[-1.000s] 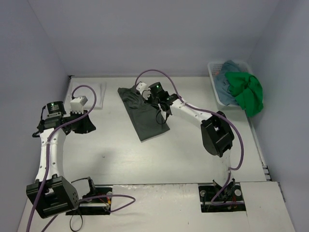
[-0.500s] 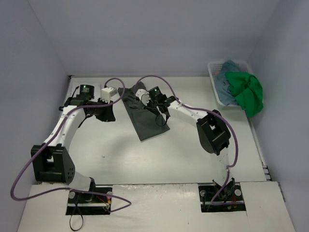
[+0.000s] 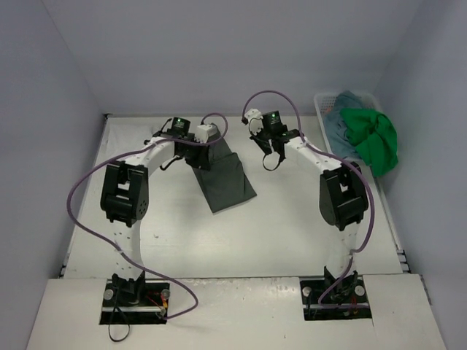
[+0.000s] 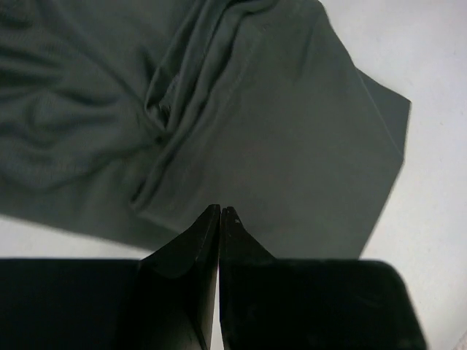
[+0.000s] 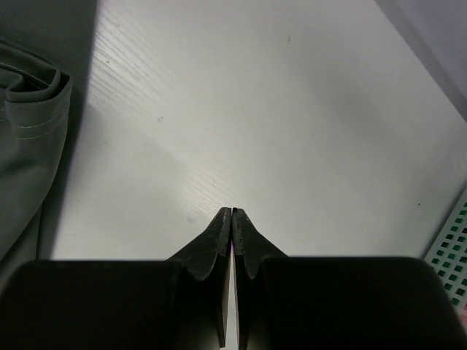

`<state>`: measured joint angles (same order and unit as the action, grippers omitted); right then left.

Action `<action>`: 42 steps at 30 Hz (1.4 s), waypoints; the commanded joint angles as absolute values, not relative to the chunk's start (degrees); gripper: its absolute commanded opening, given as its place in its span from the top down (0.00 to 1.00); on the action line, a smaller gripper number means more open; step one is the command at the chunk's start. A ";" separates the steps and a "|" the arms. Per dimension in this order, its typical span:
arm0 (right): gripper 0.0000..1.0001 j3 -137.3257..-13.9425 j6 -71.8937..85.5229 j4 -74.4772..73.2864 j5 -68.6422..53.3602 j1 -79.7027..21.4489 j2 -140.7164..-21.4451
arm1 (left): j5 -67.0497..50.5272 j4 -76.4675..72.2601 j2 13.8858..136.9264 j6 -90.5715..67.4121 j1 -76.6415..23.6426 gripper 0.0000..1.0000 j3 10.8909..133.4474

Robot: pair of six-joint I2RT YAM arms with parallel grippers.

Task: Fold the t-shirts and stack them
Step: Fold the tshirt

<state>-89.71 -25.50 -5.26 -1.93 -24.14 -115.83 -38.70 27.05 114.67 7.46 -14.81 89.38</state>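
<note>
Dark grey-green t-shirt (image 3: pixel 228 182) lies folded into a long strip on the table (image 3: pixel 292 233), far middle, running diagonally. Its far end is wrinkled and bunched (clearest in the left wrist view). Left gripper (image 3: pixel 201 162) sits over that far end with its fingers pressed together and nothing pinched between the tips. Whether it touches the cloth cannot be told. Right gripper (image 3: pixel 271 162) is just right of the shirt over bare table, fingers also pressed together, empty. A hemmed shirt edge shows at the left of the right wrist view. Bright green t-shirt (image 3: pixel 373 140) and teal-blue t-shirt (image 3: pixel 341 122) are heaped in the white mesh basket (image 3: pixel 322 109) at the table's far right (green one spilling over the rim).
</note>
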 commanded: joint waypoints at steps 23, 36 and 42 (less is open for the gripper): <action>1.00 -88.51 -24.61 -4.92 -9.76 -24.52 -109.16 | -37.09 29.18 116.82 8.26 -15.21 0.71 95.89; 1.00 -88.33 -24.87 -5.10 -10.02 -24.87 -109.60 | -33.14 30.06 112.32 10.54 -14.94 0.61 95.63; 1.00 -88.24 -24.96 -5.19 -10.55 -25.05 -109.42 | -31.73 29.88 114.17 11.34 -14.68 0.61 95.71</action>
<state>-87.83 -25.08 -5.85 -9.52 -24.53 -112.71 -32.77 30.37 116.49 9.61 -15.14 93.62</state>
